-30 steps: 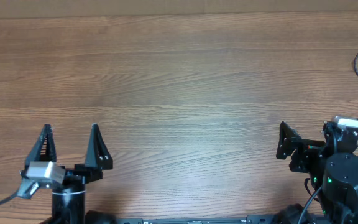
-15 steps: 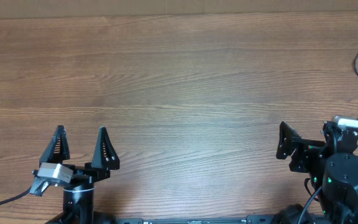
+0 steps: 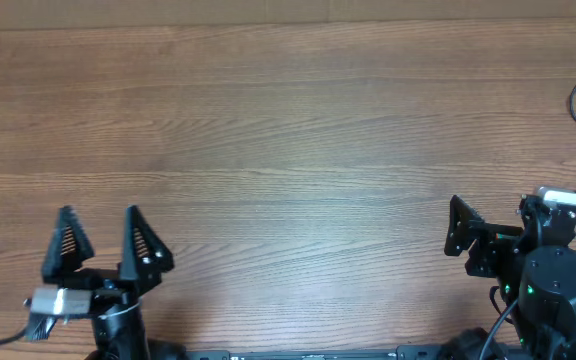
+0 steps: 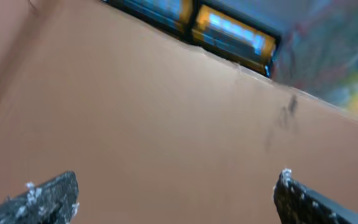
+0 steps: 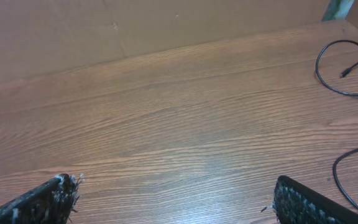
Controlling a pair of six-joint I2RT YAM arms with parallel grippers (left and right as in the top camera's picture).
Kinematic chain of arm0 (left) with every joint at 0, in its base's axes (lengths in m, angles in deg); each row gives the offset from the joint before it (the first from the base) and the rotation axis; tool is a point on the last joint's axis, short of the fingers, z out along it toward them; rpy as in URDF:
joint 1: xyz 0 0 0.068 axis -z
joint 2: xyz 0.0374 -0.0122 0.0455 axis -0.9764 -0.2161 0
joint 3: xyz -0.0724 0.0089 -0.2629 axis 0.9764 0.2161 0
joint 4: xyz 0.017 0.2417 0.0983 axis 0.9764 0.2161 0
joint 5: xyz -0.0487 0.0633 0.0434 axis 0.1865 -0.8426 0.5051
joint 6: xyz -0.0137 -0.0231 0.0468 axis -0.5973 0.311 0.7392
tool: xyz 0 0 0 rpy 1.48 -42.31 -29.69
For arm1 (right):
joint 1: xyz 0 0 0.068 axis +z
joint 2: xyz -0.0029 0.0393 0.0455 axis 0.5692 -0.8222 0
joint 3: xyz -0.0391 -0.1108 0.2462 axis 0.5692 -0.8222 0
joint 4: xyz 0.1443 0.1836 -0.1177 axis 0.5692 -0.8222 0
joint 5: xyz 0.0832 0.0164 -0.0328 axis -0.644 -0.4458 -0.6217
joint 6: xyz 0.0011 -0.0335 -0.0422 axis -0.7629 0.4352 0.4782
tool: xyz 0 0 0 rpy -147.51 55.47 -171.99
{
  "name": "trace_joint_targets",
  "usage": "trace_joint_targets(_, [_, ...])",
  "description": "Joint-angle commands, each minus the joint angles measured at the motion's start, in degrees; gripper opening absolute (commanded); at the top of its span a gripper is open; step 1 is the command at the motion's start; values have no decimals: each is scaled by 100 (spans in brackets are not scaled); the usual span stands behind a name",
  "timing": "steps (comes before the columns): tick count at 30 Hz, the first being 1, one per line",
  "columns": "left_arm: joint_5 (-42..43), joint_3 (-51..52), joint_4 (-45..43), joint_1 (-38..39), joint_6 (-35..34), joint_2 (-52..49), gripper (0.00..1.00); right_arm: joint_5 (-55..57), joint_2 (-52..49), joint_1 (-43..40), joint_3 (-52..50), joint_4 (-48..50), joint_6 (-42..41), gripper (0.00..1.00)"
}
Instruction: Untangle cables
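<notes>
Thin black cables (image 3: 573, 103) lie at the table's far right edge, mostly cut off in the overhead view. The right wrist view shows one cable loop (image 5: 317, 67) with small plug ends at the upper right, and a second cable arc (image 5: 334, 171) at the right edge. My left gripper (image 3: 103, 240) is open and empty at the front left, far from the cables. In the left wrist view the left gripper (image 4: 173, 199) faces a blurred brown wall. My right gripper (image 3: 493, 235) is open and empty at the front right, also seen in the right wrist view (image 5: 176, 196), with the cables to its right.
The wooden table (image 3: 288, 150) stretches between the two arms. A brown cardboard wall (image 5: 166, 31) stands along the table's far edge. The right arm's base (image 3: 558, 290) with its thicker wires sits at the front right corner.
My left gripper swung right, then back to the left and slightly toward the front edge, staying open. The right arm and the cables have not moved.
</notes>
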Motion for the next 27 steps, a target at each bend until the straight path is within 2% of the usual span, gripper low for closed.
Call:
trace_joint_targets(1, [-503,457,-531,-186,-70,68,100,61,26,7,20,28,-22,100])
trace_joint_targets(8, [260,1539,-2072,-767,-105,68,99,61,26,7,20,31,-22,100])
trace_joint_targets(11, [476,1779,-2315,-962,-114,68,99,61,26,7,20,28,-22,100])
trace_joint_targets(20, [710,1781,-1897,-1716,83,68,100,61,26,7,20,31,-22,100])
trace_joint_targets(27, [883,1781,-232,-1720,79,68,100,61,26,7,20,28,-22,100])
